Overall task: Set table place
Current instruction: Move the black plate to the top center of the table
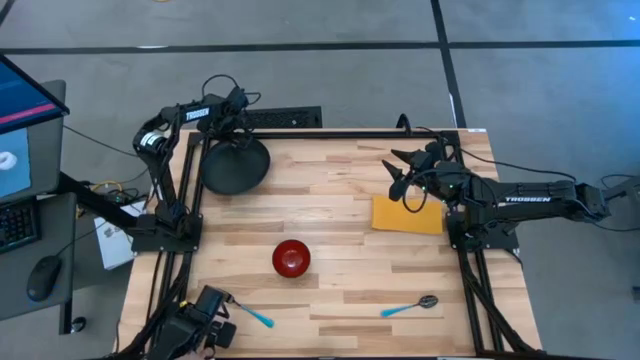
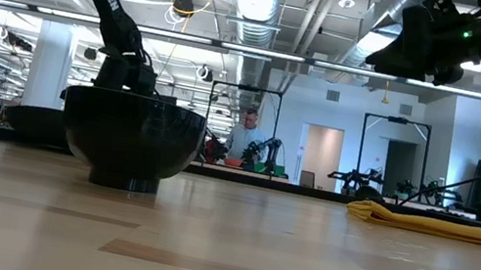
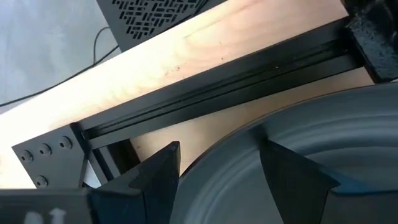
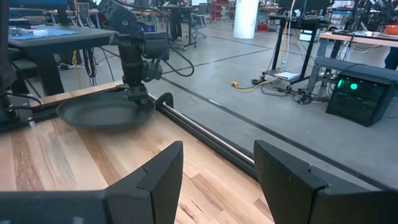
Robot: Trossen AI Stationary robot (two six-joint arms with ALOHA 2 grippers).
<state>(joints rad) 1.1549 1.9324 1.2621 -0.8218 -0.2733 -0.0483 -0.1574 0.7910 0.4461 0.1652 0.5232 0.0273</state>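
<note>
The round black plate (image 1: 235, 168) lies tilted in the table's far-left corner and also shows in the right wrist view (image 4: 99, 112). My left gripper (image 1: 237, 133) is open above the plate's far rim, one finger on each side of it (image 3: 217, 149). My right gripper (image 1: 398, 172) hangs open in the air over the far-right part of the table (image 4: 217, 149), just beyond the yellow napkin (image 1: 408, 215), which lies flat. The red bowl (image 1: 291, 257) stands upright mid-table. The blue-handled fork (image 1: 252, 315) and spoon (image 1: 410, 307) lie near the near edge. My left gripper comes down from above astride the plate's far rim (image 3: 205, 163), with one finger outside the rim and one over the plate's inner surface. Whether either finger touches the plate, I cannot tell. The plate rests on the table with its left edge up on the black rail.
A black camera unit (image 1: 205, 320) sits at the near-left corner beside the fork. A black perforated box (image 1: 285, 117) lies just beyond the far edge. Bare wood stretches between bowl, napkin and spoon. A person (image 2: 245, 136) stands far back in the room.
</note>
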